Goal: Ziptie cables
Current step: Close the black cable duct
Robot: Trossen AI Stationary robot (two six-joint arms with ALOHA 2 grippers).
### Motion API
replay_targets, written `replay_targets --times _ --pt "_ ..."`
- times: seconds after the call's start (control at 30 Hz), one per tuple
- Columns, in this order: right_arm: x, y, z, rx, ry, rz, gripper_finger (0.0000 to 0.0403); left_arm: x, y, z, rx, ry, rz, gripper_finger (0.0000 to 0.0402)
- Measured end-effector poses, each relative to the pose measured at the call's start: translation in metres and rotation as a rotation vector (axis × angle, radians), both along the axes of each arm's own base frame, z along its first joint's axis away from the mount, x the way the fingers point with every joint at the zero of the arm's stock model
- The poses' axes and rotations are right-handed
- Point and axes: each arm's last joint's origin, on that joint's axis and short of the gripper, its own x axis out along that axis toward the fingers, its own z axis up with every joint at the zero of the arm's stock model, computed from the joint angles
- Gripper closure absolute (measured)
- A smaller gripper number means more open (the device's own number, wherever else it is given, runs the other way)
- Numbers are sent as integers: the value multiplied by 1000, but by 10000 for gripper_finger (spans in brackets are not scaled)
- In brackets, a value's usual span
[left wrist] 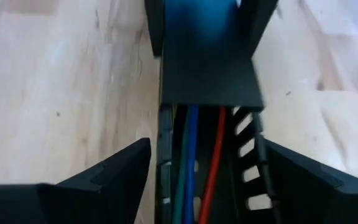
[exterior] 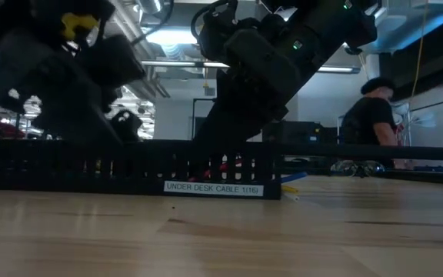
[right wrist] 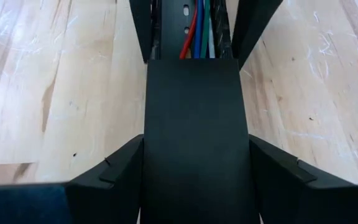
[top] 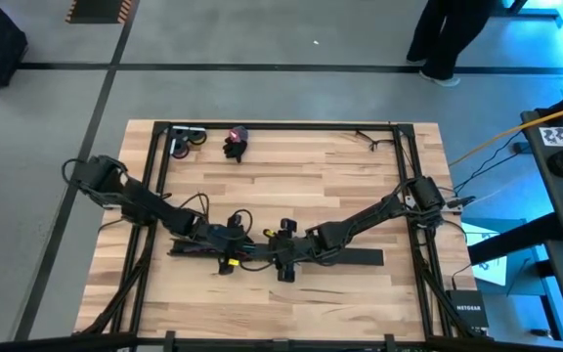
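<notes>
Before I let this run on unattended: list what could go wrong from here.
1. The flat cover lies over only part of the slotted channel; a skewed push could trap the cables under its edge.
2. The right gripper straddles the cover and the left gripper straddles the channel, close together in the high view; they might collide.
3. No ziptie is visible, so the cables may end up untied.

You work on a table (top: 291,303) of pale wood planks, matt, with fine scratches in the right wrist view. The channel (exterior: 91,173) looks like matt black plastic; its cover (right wrist: 194,137) is smooth and matt. The cables (left wrist: 191,168) have smooth, slightly glossy plastic jackets. Your gripper fingers (right wrist: 117,171) look like matt dark plastic.
</notes>
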Motion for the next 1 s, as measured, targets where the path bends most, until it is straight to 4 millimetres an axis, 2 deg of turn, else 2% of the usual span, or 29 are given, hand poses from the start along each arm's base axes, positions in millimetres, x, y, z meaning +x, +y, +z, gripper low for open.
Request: replay_targets --times 0.2,0.5,0.7,0.87,1.0 --pt "0 0 0 -3 4 -2 174 4 -1 -16 -33 29 27 159" --pt "5 -4 2 26 -48 -12 174 10 -3 -24 -46 -7 25 162" --pt "16 -21 -4 104 -74 -55 174 17 -5 -19 -16 -49 -4 162" --pt "21 -21 -3 76 -59 -25 174 22 -5 -17 5 -51 -6 159" --pt "21 -22 -3 66 -47 -31 174 27 -1 -12 -8 -74 17 141"
